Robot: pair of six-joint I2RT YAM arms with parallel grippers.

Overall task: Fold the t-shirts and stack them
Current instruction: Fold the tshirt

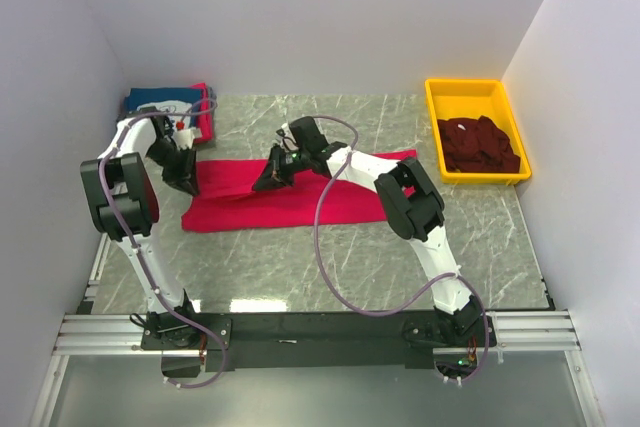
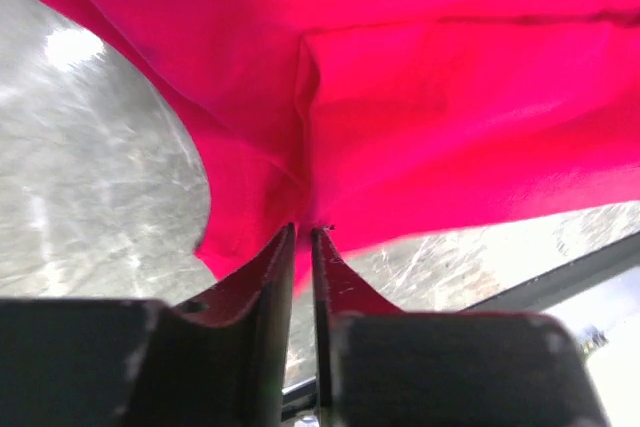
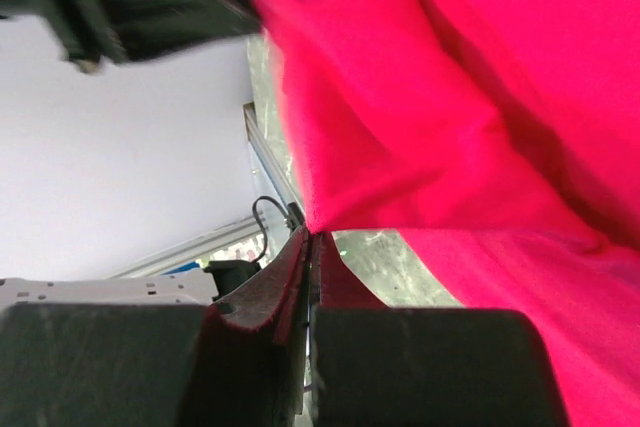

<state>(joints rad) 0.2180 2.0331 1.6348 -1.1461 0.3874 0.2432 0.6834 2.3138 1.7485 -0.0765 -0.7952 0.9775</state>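
One yellow bin [image 1: 465,84] stands at the far right corner of the table [image 1: 300,267], and everything else is placed from it. Inside the bin is a heap of maroon t-shirts [image 1: 480,145]; the heap is too crumpled to count.

Left of the bin and a little nearer the arm bases, one red t-shirt [image 1: 240,209] lies spread on the table. Its long axis runs left to right. Its right end reaches toward the bin, still apart from it, and its left end points away. Which end is the neck cannot be told.

Far to the left of the bin, along the same back edge of the table, is one small stack. It has one navy t-shirt [image 1: 160,100] with a white print on top and a folded red t-shirt [image 1: 205,117] showing beneath on the side facing the bin. How many layers lie under it cannot be told.

There are two arms, each with one gripper. The left gripper [image 1: 187,185] is at the end of the spread shirt farthest from the bin. Its fingers are almost together and pinch a fold of the red cloth, which hangs lifted over the table in the wrist view. The right gripper [image 1: 268,182] is partway along the shirt toward the bin. It is clenched tight on a corner of the same red cloth, also raised.
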